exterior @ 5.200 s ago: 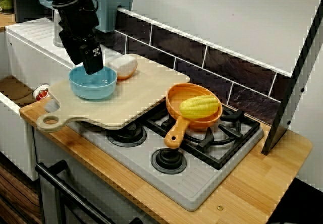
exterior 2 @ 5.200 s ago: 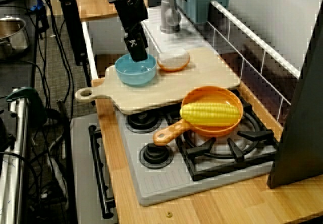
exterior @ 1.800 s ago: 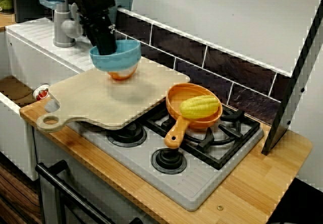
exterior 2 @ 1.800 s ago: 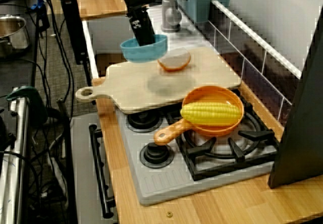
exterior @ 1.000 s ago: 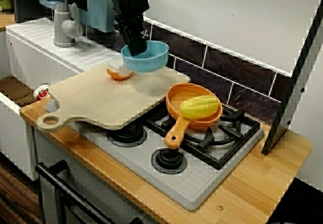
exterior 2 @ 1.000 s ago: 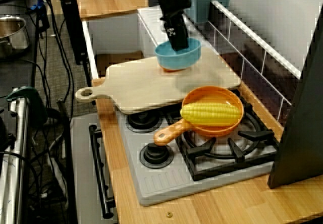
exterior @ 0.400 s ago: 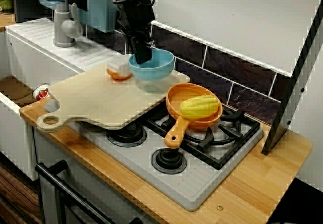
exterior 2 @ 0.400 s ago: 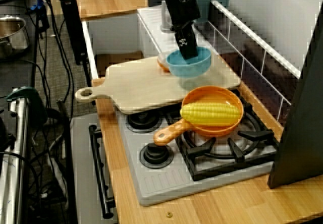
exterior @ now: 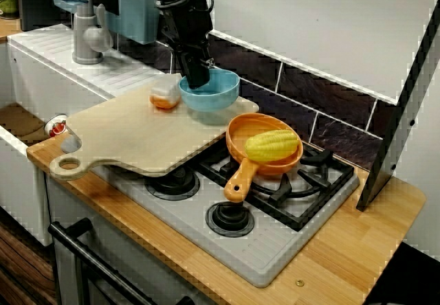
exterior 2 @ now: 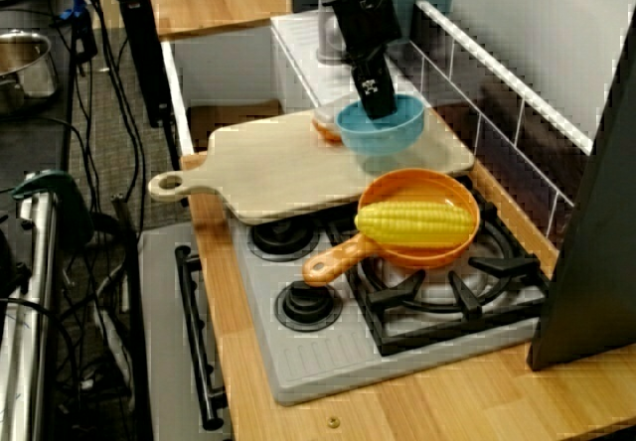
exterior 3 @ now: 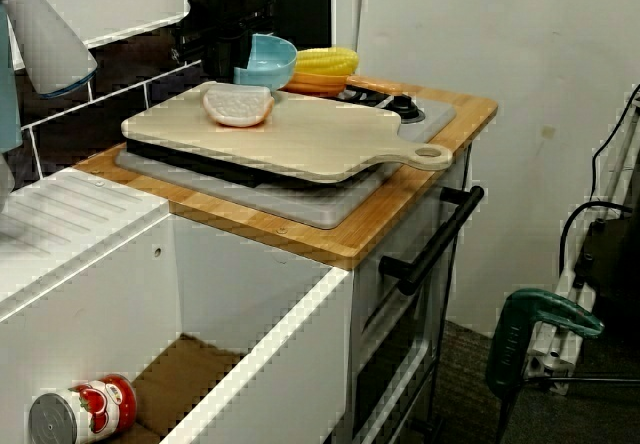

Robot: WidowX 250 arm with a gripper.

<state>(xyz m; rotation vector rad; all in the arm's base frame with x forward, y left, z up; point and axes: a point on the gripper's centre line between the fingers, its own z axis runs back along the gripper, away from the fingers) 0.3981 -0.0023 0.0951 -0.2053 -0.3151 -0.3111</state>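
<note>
In the front view, my gripper (exterior: 197,78) is shut on the far rim of a blue bowl (exterior: 214,93). The bowl is at the far right corner of the wooden cutting board (exterior: 130,140); I cannot tell whether it rests on the wood. The overhead side view shows the gripper (exterior 2: 378,103) and bowl (exterior 2: 383,135) beside an orange pan (exterior 2: 333,260) holding yellow corn (exterior 2: 412,224). A small white and orange piece (exterior: 165,93) lies just left of the bowl. From the sink side, the bowl (exterior 3: 272,64) sits behind that piece (exterior 3: 238,106).
The board overhangs a grey stove (exterior: 275,243) on a wooden counter. A metal tap (exterior: 86,30) and white sink stand to the left, with a red can (exterior 3: 85,409) low in the sink. A tiled wall runs behind, and a dark slanted panel (exterior: 399,126) stands at the right.
The gripper lifted the blue bowl from the board's near left, carried it over the white piece to the far right corner, and still holds it there.
</note>
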